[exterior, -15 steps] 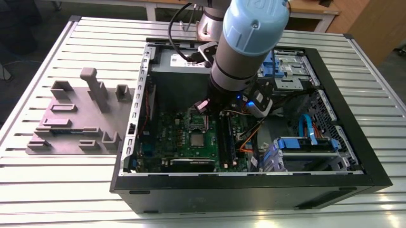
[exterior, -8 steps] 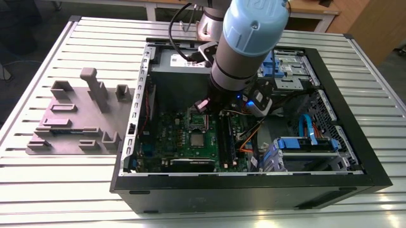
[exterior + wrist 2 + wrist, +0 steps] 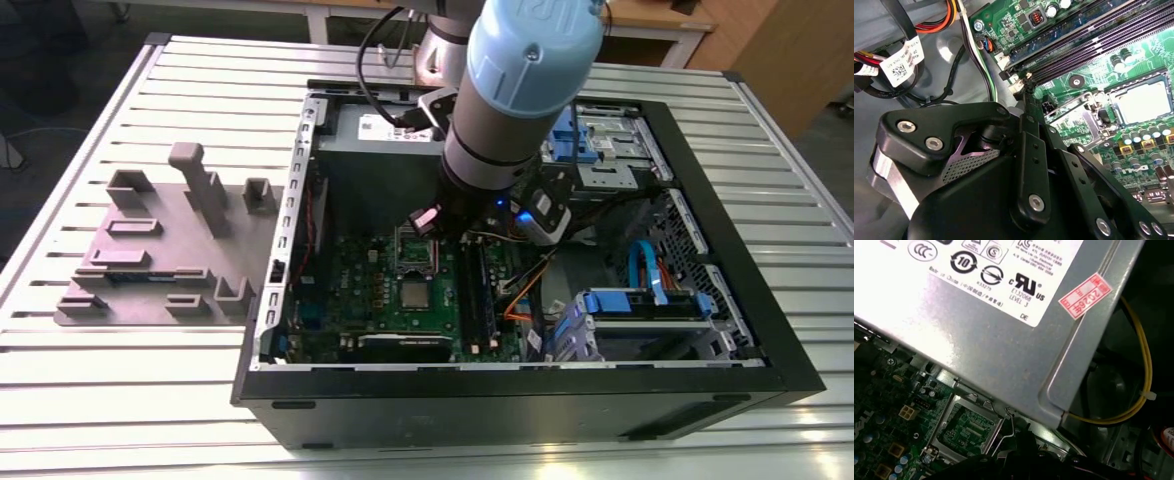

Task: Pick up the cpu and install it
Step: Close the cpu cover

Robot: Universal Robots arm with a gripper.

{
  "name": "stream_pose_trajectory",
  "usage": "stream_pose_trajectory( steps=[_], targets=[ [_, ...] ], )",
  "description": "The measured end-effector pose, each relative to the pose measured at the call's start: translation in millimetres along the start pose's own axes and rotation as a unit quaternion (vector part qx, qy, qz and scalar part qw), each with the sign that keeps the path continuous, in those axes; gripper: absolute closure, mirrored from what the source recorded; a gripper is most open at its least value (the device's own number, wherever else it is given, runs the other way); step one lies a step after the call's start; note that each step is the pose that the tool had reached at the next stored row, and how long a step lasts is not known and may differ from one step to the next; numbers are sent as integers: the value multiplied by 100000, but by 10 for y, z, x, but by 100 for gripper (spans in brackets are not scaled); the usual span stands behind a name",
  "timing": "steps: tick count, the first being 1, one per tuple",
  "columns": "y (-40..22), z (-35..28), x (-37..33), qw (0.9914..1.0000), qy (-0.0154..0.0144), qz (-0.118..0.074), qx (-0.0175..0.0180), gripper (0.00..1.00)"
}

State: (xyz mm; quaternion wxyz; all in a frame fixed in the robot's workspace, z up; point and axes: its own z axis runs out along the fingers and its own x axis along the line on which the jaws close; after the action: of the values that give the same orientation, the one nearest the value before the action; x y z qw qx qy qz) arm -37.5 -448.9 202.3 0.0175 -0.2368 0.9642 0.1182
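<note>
Tray at table's left edge, apart from case. Cpu flat in socket mid-board. Gripper above board behind it, fingers pinched together, empty. Tight room: PSU edge near, cables right.

Robot arm at upper centre of the exterior view, pale blue rounded joint cap, silver-grey tube below it, black cables looping behind, small blue light at the wrist, black gripper with linkage bars, silver screw heads, perforated grey metal plate
</note>
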Motion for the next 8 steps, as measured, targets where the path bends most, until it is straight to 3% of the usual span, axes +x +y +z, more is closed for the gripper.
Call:
stream_pose_trajectory(
  steps=[8],
  targets=[
    [3,25,2,100000,-64,7,-132,89]
  ],
)
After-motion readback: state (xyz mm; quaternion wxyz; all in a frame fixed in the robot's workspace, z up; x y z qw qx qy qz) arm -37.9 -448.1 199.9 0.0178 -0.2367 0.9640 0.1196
